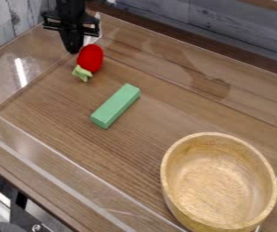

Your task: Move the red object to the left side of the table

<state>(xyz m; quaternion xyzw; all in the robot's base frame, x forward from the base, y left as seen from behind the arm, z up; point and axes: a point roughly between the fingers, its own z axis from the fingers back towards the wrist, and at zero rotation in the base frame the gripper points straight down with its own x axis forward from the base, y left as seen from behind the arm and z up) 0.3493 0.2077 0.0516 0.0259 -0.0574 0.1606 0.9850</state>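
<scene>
Red object [90, 58], rounded, on wood-grain table [189, 100]; black tool [72, 41] clenched empty just above it.

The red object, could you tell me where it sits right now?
The red object lies upper left in the camera view, just below the gripper and up-left of the green block.

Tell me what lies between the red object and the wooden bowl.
In the camera view, the green block lies on the table between the red object and the wooden bowl, nearer the red object.
</scene>
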